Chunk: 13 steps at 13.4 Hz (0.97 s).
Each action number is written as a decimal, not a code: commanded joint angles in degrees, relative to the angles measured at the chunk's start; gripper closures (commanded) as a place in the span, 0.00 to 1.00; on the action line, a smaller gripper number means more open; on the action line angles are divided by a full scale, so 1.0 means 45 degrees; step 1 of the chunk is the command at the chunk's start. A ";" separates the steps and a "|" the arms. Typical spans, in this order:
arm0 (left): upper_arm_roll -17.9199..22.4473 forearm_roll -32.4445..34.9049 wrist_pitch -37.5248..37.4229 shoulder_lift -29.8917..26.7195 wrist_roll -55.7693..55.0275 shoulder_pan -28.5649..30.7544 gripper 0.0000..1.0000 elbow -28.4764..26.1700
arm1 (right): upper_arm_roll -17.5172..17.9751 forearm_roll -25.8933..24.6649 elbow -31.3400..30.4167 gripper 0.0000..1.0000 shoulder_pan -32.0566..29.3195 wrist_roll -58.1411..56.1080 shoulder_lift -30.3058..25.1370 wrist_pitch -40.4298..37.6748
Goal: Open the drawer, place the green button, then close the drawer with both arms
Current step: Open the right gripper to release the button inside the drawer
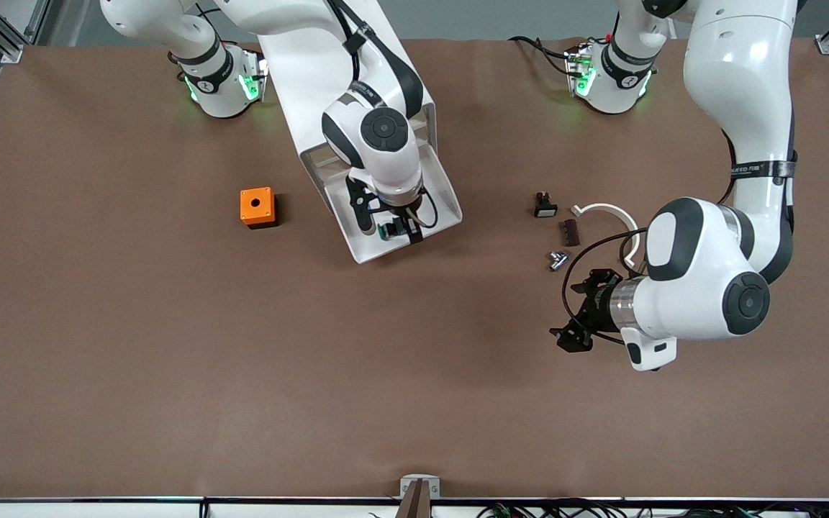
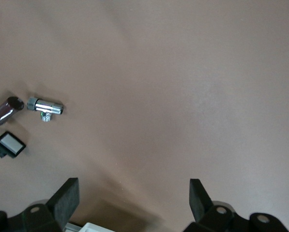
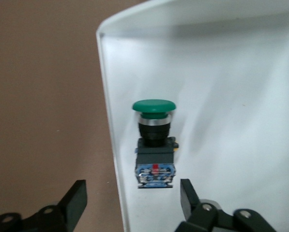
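Button (image 3: pixel 154 145) lying in open drawer (image 1: pixel 437 188) near front corner, right gripper (image 3: pixel 129 203) released just above, left gripper (image 1: pixel 581 311) spread, idle over table (image 1: pixel 170 374); risk: snagging button on withdrawal, or drawer jamming if pushed off-centre.

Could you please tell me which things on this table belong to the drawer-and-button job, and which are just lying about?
Job:
- button, lying in the open white drawer
- right hand, open over the button
- left hand, open, waiting over bare table

Lying about:
- orange box
- black switch with white cap
- metal fitting
- small brown block
- white curved clip
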 commanded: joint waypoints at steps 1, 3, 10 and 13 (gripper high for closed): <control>0.0139 0.0343 0.0227 -0.0132 0.0830 -0.0251 0.00 -0.0229 | -0.0063 -0.0055 0.1118 0.00 -0.0875 -0.2825 -0.0218 -0.1696; 0.0023 0.1043 0.0227 -0.0113 0.2425 -0.0310 0.00 -0.0229 | -0.0122 -0.0190 0.2155 0.00 -0.1813 -0.4840 -0.0314 -0.3337; -0.0075 0.1028 0.2526 0.0648 0.3607 -0.2163 0.00 -0.0365 | -0.0259 -0.0389 0.2237 0.00 -0.5775 -1.2767 -0.1701 -0.4341; -0.0173 0.0969 0.2727 0.0845 0.2831 -0.3157 0.00 -0.0812 | -0.0278 -0.0348 0.2315 0.00 -0.7748 -1.5409 -0.1956 -0.4966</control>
